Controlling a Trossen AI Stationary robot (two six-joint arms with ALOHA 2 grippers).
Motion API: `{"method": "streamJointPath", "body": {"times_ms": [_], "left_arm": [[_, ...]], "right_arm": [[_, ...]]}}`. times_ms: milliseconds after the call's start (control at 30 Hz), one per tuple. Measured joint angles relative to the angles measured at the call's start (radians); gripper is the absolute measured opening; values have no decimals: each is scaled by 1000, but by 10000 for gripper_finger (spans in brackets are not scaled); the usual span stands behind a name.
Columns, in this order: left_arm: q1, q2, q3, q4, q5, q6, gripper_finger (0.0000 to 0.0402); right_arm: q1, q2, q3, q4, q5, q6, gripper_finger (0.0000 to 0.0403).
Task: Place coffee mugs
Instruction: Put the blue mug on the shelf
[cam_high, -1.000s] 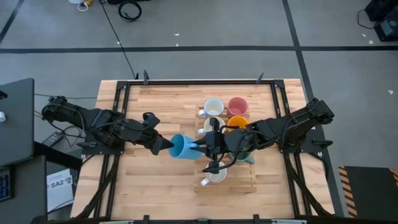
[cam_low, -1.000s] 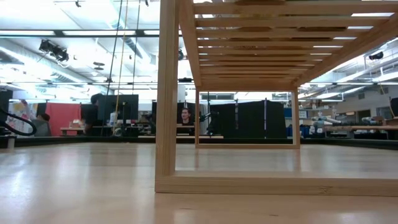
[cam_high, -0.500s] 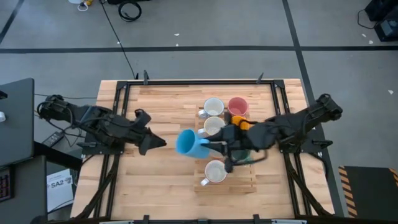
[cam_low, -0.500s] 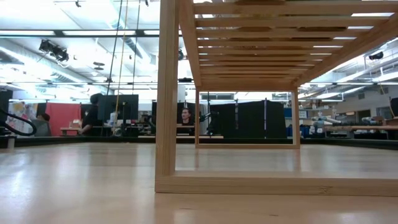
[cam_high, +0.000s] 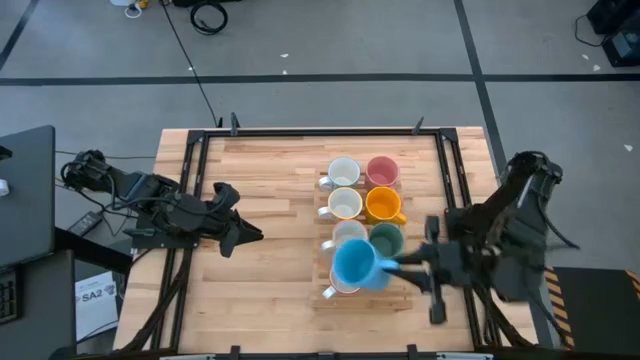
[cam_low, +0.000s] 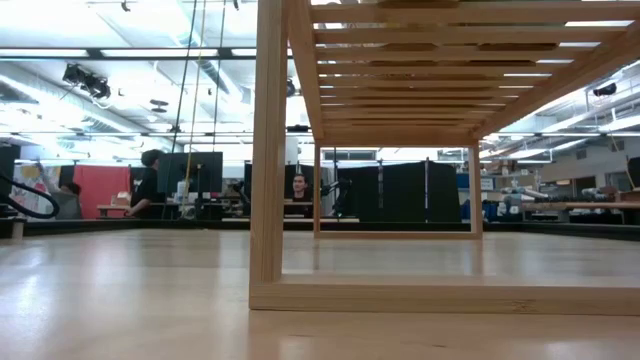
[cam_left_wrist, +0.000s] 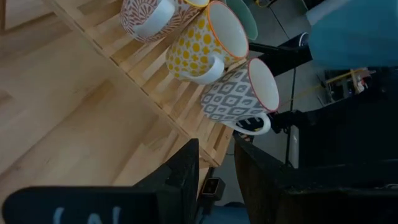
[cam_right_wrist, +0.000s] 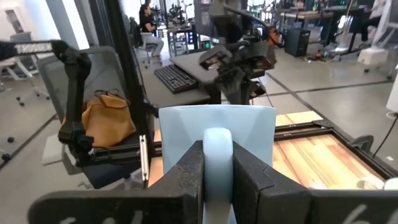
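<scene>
Waiting at the far left of the table, the left gripper (cam_high: 243, 236) hangs over bare planks with its jaws slightly parted and holding nothing, well apart from the wooden rack (cam_high: 405, 296) where the mugs stand. Moving rightward, the rack carries two columns: a white mug (cam_high: 343, 172), a cream mug (cam_high: 345, 204) and another pale mug (cam_high: 348, 232) on one side, a pink mug (cam_high: 382, 171), an orange mug (cam_high: 382, 204) and a dark green mug (cam_high: 386, 238) on the other. Farther right, the right gripper (cam_high: 396, 268) pinches the blue mug (cam_high: 354, 266) by its handle, jaws pressed onto the handle loop, as the right wrist view shows with the pale handle (cam_right_wrist: 217, 163) clamped between the two fingers. From the jaws the mug lies straight ahead, toward the left arm, hanging above the near end of the rack and covering most of a white mug (cam_high: 334, 289) there. Its long axis appears tipped well off vertical, mouth facing up and away from the jaws. The right arm is plainly the nearer one, so setting down likely calls for righting the mug over a free slot.
</scene>
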Motion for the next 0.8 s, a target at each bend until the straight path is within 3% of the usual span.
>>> {"method": "streamJointPath", "body": {"times_ms": [367,800], "left_arm": [[-10,0,0,0,-2,-8,107],[-10,0,0,0,-5,-8,107]], "right_arm": [[268,142,0,2,357,3,55],[327,337,0,2,621,3,60]]}}
